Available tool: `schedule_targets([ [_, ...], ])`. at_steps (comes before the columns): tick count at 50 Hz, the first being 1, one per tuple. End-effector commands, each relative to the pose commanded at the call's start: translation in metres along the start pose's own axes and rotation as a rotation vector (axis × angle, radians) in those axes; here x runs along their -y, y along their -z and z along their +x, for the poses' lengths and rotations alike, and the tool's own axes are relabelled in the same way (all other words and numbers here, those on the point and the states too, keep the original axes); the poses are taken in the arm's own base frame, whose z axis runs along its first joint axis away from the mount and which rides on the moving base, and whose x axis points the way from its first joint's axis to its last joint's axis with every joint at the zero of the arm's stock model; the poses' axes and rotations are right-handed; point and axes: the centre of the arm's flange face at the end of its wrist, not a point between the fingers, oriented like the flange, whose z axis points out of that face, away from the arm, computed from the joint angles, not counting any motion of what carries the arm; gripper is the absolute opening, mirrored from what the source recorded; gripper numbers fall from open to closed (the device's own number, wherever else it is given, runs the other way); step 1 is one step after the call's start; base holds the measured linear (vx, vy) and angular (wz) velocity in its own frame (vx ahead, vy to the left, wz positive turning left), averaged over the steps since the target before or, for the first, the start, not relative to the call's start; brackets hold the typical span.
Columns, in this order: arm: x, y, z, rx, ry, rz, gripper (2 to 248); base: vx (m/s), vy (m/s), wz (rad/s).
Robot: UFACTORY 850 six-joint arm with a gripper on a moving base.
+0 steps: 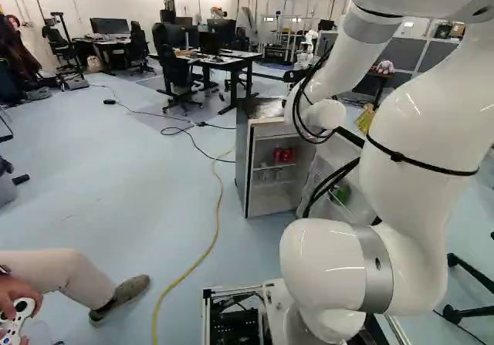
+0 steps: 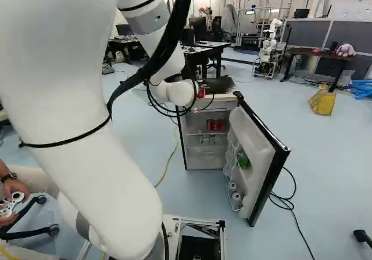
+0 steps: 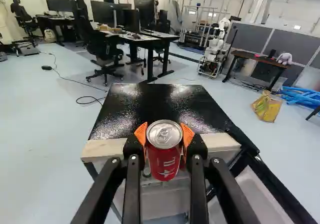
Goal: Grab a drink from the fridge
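Where the gripper (image 3: 164,134) stood: clamped on the red can (image 3: 164,159), roughly upright between orange pads (image 3: 141,133).
Likely step: drawing back steadily and level, then turning.
Fridge top (image 3: 155,103): front edge near the can.
Fridge door (image 2: 254,141): wide open, best skirted.
Floor (image 1: 123,183): stretched wide opposite the door.

The hand (image 3: 164,135) grips a red can (image 3: 163,156) upright before the fridge's black top (image 3: 155,106).
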Motion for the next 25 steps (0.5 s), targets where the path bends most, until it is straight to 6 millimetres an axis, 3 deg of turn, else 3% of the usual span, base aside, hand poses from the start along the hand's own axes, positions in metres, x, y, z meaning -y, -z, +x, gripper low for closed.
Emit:
schedule_targets([
  [25, 0.0, -0.02, 0.005, -0.005, 0.003, 0.007, 93, 0.0, 0.0, 0.0],
])
